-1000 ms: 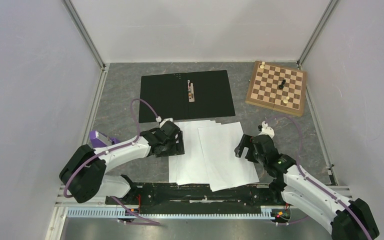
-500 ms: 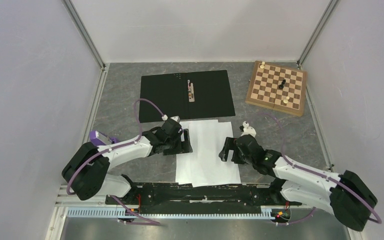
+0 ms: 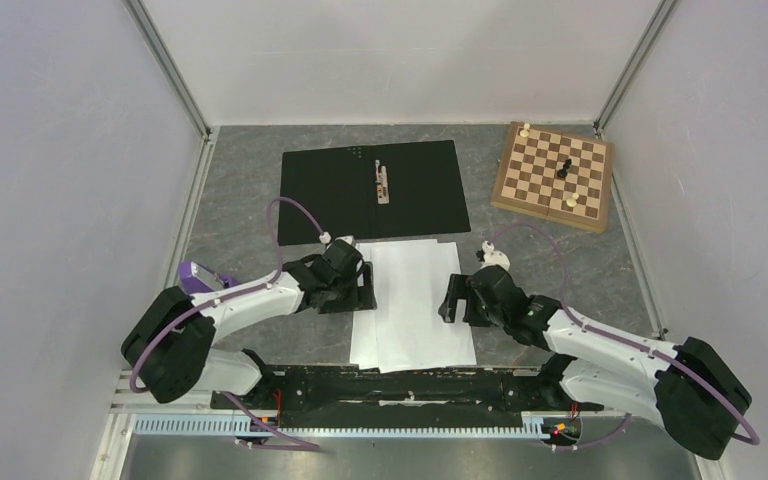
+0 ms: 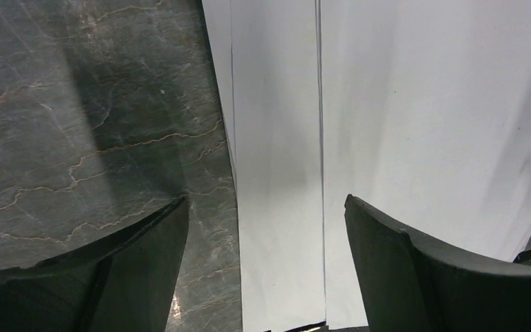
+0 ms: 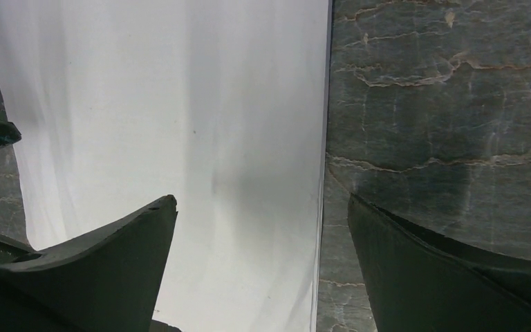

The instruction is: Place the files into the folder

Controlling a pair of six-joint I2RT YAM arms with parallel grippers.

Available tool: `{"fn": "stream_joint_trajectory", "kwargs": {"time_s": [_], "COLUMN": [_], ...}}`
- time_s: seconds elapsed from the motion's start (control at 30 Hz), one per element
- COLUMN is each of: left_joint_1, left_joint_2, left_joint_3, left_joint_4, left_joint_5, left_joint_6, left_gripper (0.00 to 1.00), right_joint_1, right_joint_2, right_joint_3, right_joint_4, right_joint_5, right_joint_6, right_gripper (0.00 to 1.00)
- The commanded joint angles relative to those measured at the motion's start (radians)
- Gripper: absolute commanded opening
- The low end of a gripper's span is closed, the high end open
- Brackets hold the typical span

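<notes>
Since a second ago, we find the files [image 3: 415,305] drawn in from a wide fan that spread toward 4 o'clock into one narrow stack. The right gripper [image 3: 450,298] has come in toward 9 o'clock with them, and the left gripper [image 3: 365,288] has shifted only slightly toward 3 o'clock.

We note the stack lies flat on the grey table [image 3: 240,190], just at 6 o'clock of the folder [image 3: 372,190]. Its far edge is close to the folder's near edge. The folder lies open, black inner faces up, with its clip [image 3: 381,184] at the centre.

The left gripper stands at 9 o'clock of the stack and the right gripper at 3 o'clock. On each, the fingers are spread wide and hold nothing. Each wrist view shows one finger over paper and the other over bare table, so each gripper straddles its edge of the stack. We cannot tell whether any fingertip touches the sheets.

On the left side the sheet edges are stepped, not flush. The right edge looks even.

A wooden chessboard [image 3: 553,176] with a few pieces sits at 2 o'clock of the table, well apart from the files.
</notes>
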Motion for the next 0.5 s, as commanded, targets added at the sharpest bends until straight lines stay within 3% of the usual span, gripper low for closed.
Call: {"fn": "stream_joint_trajectory", "kwargs": {"time_s": [0.0, 0.33, 0.47], "left_joint_1": [-0.001, -0.059, -0.064], "left_joint_2": [0.06, 0.138, 0.117], "left_joint_3": [-0.002, -0.003, 0.004], "left_joint_4": [-0.001, 0.075, 0.023], "left_joint_5": [0.046, 0.12, 0.059], "left_joint_6": [0.031, -0.035, -0.041], "left_gripper": [0.9, 0.9, 0.9], "right_joint_1": [0.001, 0.13, 0.128], "right_joint_2": [0.038, 0.165, 0.171], "right_joint_3": [-0.085, -0.049, -0.011], "right_joint_4": [-0.035, 0.134, 0.082], "right_joint_5": [-0.102, -0.117, -0.052], "right_joint_6": [-0.02, 0.084, 0.047], "right_gripper": [0.98, 0.98, 0.98]}}
